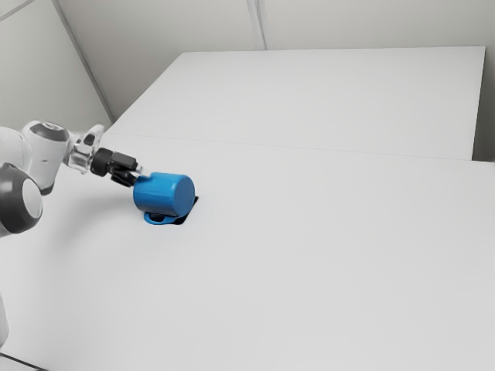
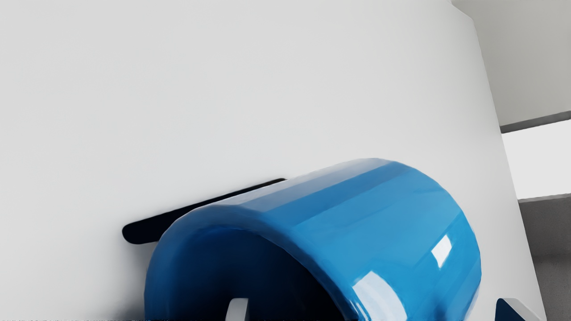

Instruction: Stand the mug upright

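Note:
The blue mug (image 1: 162, 194) lies on its side, its closed base toward the exterior view's right and its handle low against the table on the near side. At the mug's mouth end is the gripper (image 1: 139, 173), close to the upper rim. In the wrist view the mug (image 2: 379, 214) shows its dark open mouth. The gripper (image 2: 374, 310) is open there, its fingers wide apart: one overlaps the mouth opening, the other stands outside beyond the mug's wall. Whether either finger touches the mug cannot be told.
The white table (image 1: 309, 255) extends around the mug. A black flat patch (image 2: 147, 229) lies beside and partly under the mug. Behind stands a pale wall (image 1: 371, 23). The arm comes in from the exterior view's left.

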### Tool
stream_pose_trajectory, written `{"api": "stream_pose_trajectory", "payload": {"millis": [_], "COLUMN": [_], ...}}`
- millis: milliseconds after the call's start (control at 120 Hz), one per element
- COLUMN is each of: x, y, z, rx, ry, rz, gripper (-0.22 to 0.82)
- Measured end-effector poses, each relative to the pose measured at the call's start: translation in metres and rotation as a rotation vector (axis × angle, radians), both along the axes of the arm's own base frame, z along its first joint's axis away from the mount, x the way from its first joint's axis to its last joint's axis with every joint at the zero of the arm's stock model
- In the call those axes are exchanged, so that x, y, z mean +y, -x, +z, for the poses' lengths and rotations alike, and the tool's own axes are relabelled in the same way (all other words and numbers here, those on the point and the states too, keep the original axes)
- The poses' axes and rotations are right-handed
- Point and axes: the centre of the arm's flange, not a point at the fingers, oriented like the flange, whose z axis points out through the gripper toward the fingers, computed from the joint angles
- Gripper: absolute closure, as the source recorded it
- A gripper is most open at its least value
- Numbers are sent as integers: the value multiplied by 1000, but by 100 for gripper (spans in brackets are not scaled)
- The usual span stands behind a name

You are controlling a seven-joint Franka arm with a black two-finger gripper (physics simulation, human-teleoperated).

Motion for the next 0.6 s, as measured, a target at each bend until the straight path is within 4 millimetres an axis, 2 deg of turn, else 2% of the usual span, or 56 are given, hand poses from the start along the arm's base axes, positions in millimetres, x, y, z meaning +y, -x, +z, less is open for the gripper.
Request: {"api": "stream_pose_trajectory", "payload": {"millis": [350,600], "x": [-12,-20], "y": [9,7], "z": [-15,-16], "rx": [-13,-29], "ry": [102,129], "rz": [-12,-23], "gripper": [1,22]}}
